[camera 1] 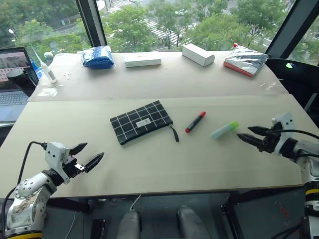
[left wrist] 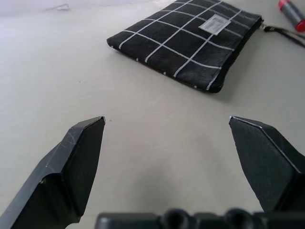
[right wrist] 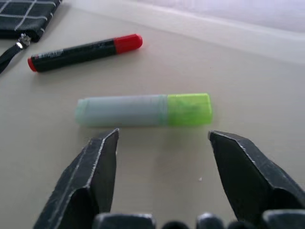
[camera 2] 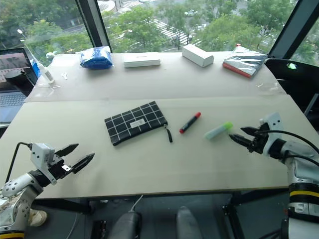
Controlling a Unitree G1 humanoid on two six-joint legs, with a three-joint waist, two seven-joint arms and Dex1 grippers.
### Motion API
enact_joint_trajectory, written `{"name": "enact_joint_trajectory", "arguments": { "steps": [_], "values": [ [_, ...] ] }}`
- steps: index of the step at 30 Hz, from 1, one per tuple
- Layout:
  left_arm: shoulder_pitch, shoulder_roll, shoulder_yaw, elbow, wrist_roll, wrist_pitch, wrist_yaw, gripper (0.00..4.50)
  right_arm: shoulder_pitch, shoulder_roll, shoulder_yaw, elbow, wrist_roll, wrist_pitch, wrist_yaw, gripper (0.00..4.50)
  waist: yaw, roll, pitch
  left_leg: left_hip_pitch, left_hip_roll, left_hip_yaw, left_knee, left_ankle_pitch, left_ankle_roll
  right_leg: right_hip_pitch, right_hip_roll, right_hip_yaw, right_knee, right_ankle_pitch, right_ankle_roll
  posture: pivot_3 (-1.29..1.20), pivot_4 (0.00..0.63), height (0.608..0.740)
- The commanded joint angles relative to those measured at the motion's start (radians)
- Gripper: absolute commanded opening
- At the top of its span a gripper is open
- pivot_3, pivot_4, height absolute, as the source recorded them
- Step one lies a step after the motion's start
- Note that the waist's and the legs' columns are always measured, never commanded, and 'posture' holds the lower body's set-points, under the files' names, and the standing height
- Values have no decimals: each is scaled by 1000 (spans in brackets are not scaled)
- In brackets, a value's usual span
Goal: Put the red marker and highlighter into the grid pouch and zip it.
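black white-gridded pouch (camera 1: 141,122), red-capped black marker (camera 1: 195,122)

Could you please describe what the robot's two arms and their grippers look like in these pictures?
Each arm has silver-grey metal links with a yellow-and-black band near the base and ends in a white block. The left gripper and the right gripper each carry two black, tapered, pointed fingers with scuffed edges. A thin black cable loops from each white block back along the arm.
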Motion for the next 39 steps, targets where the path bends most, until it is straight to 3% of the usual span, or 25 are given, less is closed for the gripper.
{"name": "enact_joint_trajectory", "arguments": {
  "steps": [1, 5, 6, 13, 22, 28, 39],
  "values": [
    [-53, 20, -23, 46, 67, -148, -10, 4500, -30, -14, -42, -36, 40, 8, 16, 1807, 1, 0, 0, 0, 0, 0, 0, 0, 0, 0, 0, 0, 0, 0, 0, 0, 150, 740],
    [-81, 63, -97, 88, 142, -228, -53, 4500, -65, 7, -31, -138, 88, 53, 15, 229, 0, 0, 0, 0, 0, 0, 0, 0, 0, 0, 0, 0, 0, 0, 0, 0, 150, 740],
    [-88, 70, -111, 98, 153, -242, -59, 4500, -75, 17, -22, -165, 95, 67, 8, 57, -1, 0, 0, -1, 0, 0, 0, 0, 0, 0, 0, 0, 1, 0, 0, 0, 150, 740],
    [-207, 135, -200, 246, 310, -395, -33, 4500, -205, 192, 194, -326, 18, 136, -86, 57, -3, 0, 0, 0, 2, -1, -1, 0, 0, -2, 2, -1, 3, 0, 0, 0, 150, 740],
    [-352, 129, -259, 392, 410, -541, 91, 4500, -410, 431, 433, -135, -220, 168, -301, 57, 1, 0, 0, 0, 1, -1, 0, 0, 0, -3, 1, -2, 6, 1, -1, 0, 150, 740],
    [-347, 111, -281, 400, 392, -554, 95, 4500, -486, 496, 477, 35, -307, 100, -346, 57, 6, 0, 0, -3, 0, -1, -1, 0, 0, -6, -1, -2, 6, 1, -2, 0, 150, 740],
    [-359, 85, -291, 410, 375, -562, 92, 4500, -502, 520, 571, 159, -433, 4, -273, 57, 1, 1, 0, -1, 0, -1, -2, 0, 0, -6, 0, -3, 7, 1, -2, 0, 150, 740]
  ]
}}
